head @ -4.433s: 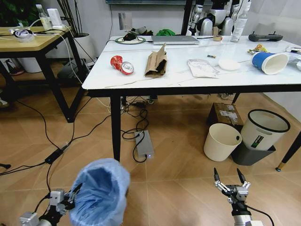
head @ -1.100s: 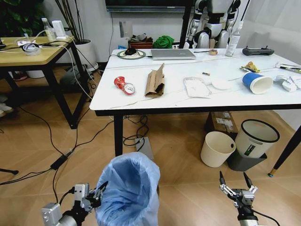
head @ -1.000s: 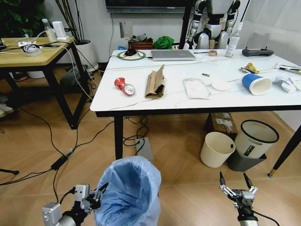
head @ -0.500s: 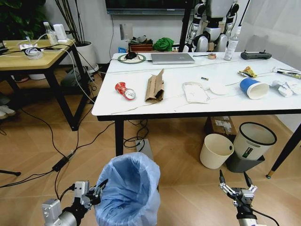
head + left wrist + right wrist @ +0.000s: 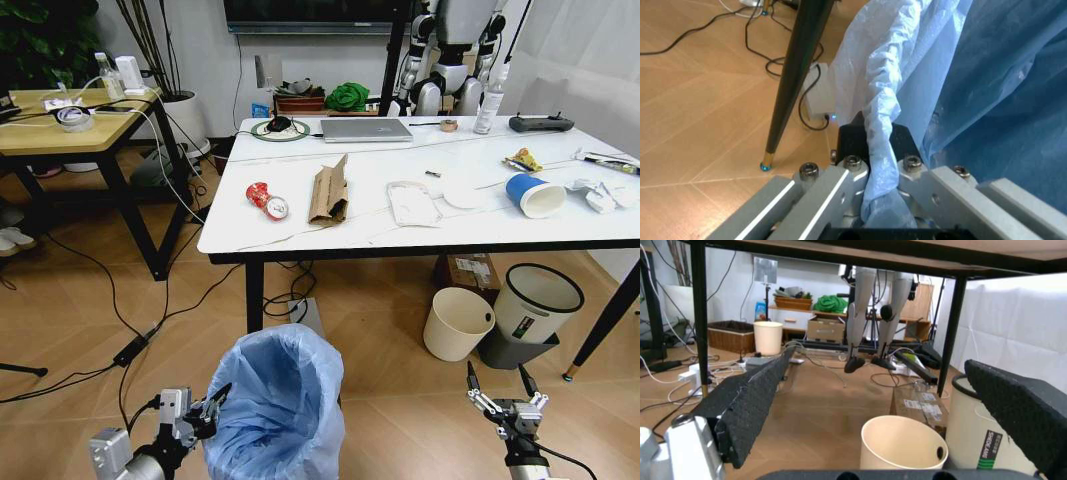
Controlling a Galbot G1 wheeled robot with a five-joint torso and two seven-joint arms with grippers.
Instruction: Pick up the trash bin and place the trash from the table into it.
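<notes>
Left tool (image 5: 207, 408) pinching trash bin (image 5: 275, 405) bag rim, lower left, right tool (image 5: 496, 385) spread, lower right, worktop (image 5: 330, 228) above

Bag-lined trash bin (image 5: 278, 405) at lower centre, trash spread over the white marble-look table (image 5: 400, 225) at upper right.

Upright, mouth open, crinkly light-blue bag billowing over rim. On table, from the left: crushed red can (image 5: 266, 200), torn brown cardboard (image 5: 329, 190), white wrapper (image 5: 409, 203), blue paper cup (image 5: 533, 194) on its side, yellow snack wrapper (image 5: 524, 160).
</notes>
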